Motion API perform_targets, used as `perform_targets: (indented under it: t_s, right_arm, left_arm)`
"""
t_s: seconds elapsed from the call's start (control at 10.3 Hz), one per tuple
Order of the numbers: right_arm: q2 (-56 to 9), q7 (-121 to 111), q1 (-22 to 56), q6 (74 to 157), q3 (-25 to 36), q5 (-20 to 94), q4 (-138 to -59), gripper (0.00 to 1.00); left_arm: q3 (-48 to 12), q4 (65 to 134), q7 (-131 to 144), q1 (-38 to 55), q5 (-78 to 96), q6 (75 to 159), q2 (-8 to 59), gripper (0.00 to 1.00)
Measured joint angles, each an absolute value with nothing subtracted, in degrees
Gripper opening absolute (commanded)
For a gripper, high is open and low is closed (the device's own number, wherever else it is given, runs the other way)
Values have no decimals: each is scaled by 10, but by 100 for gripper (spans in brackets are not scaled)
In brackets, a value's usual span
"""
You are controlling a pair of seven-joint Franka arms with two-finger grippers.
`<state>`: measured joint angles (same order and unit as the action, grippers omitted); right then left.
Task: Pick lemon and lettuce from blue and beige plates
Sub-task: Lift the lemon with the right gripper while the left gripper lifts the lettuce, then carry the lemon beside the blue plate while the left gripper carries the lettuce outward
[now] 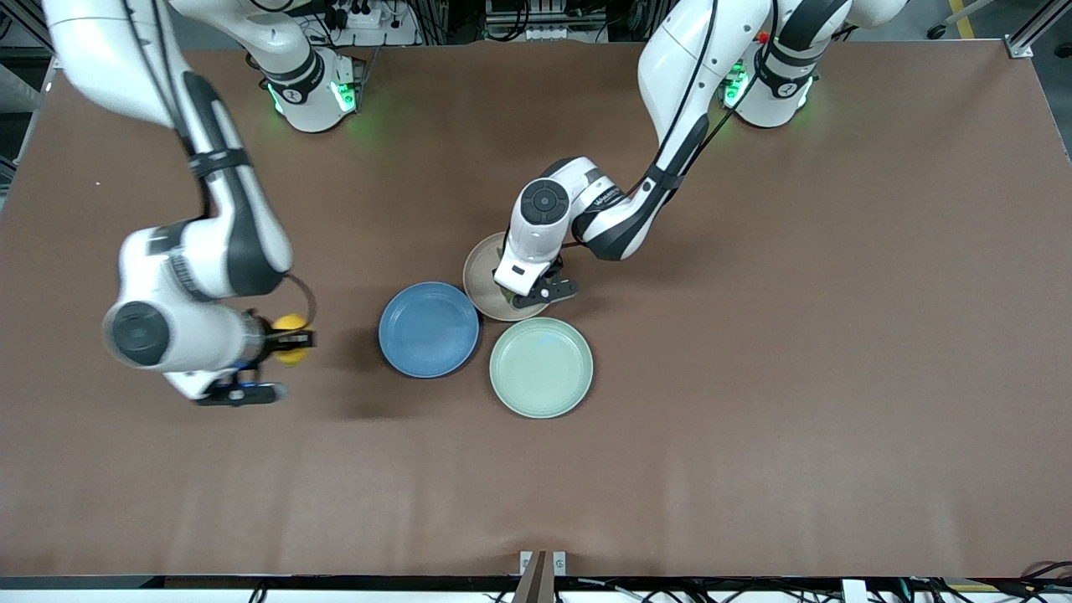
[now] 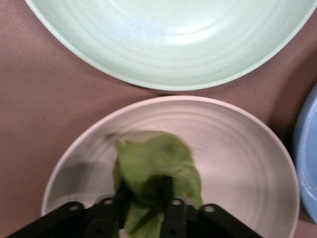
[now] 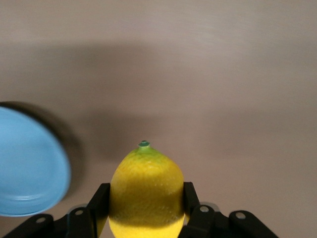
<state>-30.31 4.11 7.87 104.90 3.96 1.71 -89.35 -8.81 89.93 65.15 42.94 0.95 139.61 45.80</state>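
My right gripper (image 1: pixel 293 339) is shut on the yellow lemon (image 1: pixel 291 327), held above bare table toward the right arm's end, beside the blue plate (image 1: pixel 429 329). In the right wrist view the lemon (image 3: pixel 146 191) fills the jaws and the blue plate (image 3: pixel 27 163) shows at the edge. My left gripper (image 1: pixel 519 300) is over the beige plate (image 1: pixel 479 272) and is closing on the green lettuce (image 2: pixel 156 171), which still lies on the beige plate (image 2: pixel 237 148). The lettuce is hidden under the hand in the front view.
A pale mint-green plate (image 1: pixel 541 367) sits nearer the front camera than the beige plate, touching it; it also shows in the left wrist view (image 2: pixel 173 39). The blue plate's edge (image 2: pixel 307 158) shows there too. The three plates cluster mid-table on brown cloth.
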Motion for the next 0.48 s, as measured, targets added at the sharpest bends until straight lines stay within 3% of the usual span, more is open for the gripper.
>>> perform_targets:
  t_s: [0.48]
  right_arm:
    - [-330, -21, 25, 1099, 65, 29, -969, 0]
  left_arm:
    - [-86, 881, 652, 414, -11, 1299, 410, 0]
